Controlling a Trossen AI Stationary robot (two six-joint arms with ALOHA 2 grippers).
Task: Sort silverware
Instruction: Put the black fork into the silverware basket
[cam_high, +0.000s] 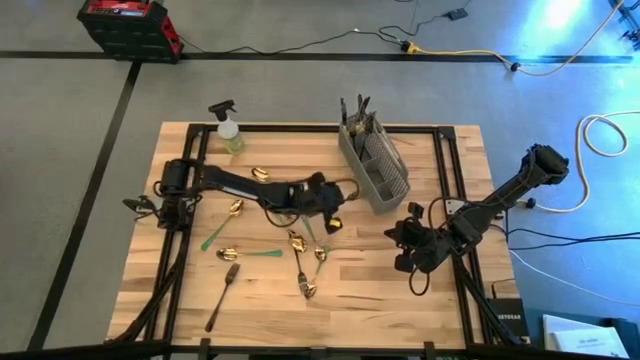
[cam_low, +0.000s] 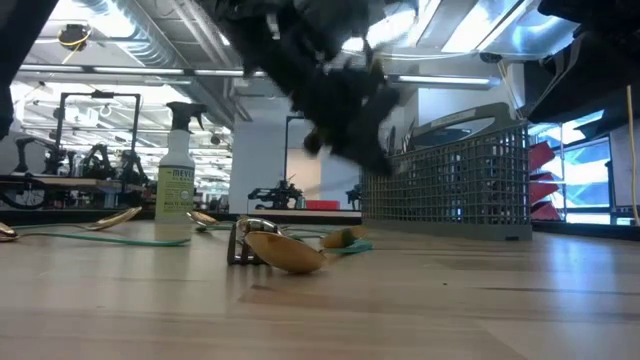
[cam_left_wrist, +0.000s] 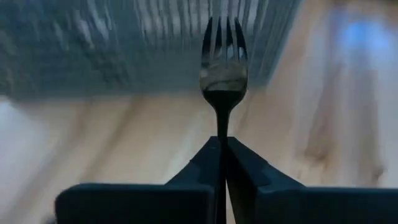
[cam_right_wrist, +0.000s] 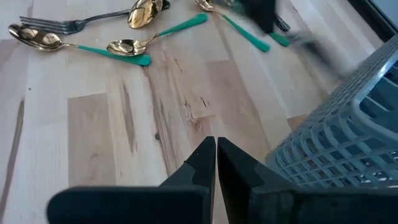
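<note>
**Left gripper holds a fork near the caddy**

The left gripper is clamped on the handle of a fork, whose tines point toward the grey mesh caddy. In the high view this gripper sits over the middle of the tabletop, just left of the caddy. The rest of the silverware lies scattered on the wood nearer the front: gold spoons, green-handled pieces and a dark fork. The right gripper is closed on nothing, hovering at the right, near the caddy's near end. A spray bottle stands at the far left.
</note>
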